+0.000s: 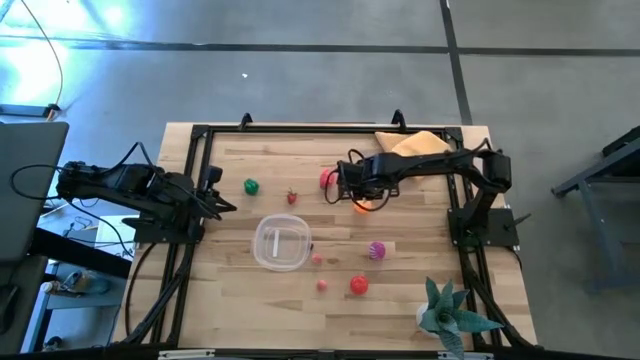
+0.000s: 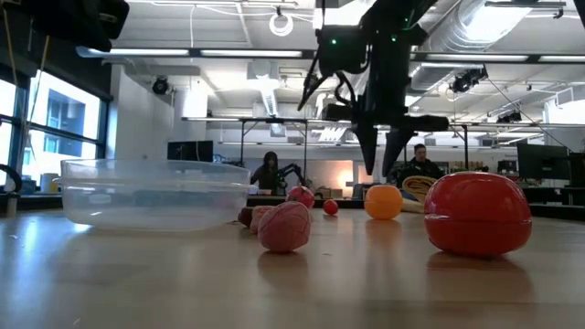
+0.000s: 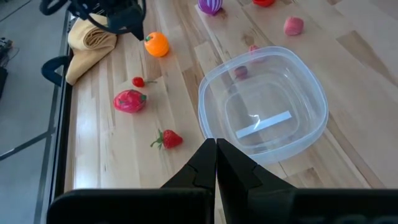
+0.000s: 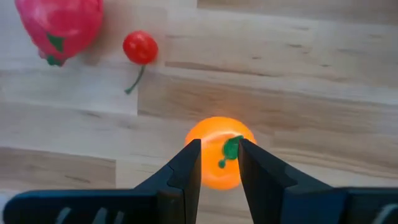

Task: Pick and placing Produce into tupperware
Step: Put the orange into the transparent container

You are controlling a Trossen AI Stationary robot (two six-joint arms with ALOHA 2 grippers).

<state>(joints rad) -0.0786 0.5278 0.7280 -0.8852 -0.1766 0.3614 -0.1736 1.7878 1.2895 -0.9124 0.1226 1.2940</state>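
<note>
The round clear tupperware [image 1: 281,243] stands near the table's middle, with nothing in it. Toy produce lies around it: a green piece [image 1: 250,186], a strawberry [image 1: 292,197], a pink-red fruit [image 1: 328,179], a cherry [image 4: 139,47], an orange [image 1: 366,205], a purple piece [image 1: 376,250], a red tomato [image 1: 358,285] and small pink pieces [image 1: 322,285]. My right gripper [image 4: 220,162] points down just above the orange [image 4: 217,152], open by a narrow gap and apart from it in the low view [image 2: 381,175]. My left gripper [image 3: 216,152] waits shut at the table's left side [image 1: 225,207].
A tan cloth [image 1: 415,143] lies at the far right corner behind the right arm. A teal spiky-leaved plant [image 1: 450,312] stands at the near right corner. Bare wood shows on the table's near left [image 1: 220,300]. People sit in the room beyond the table.
</note>
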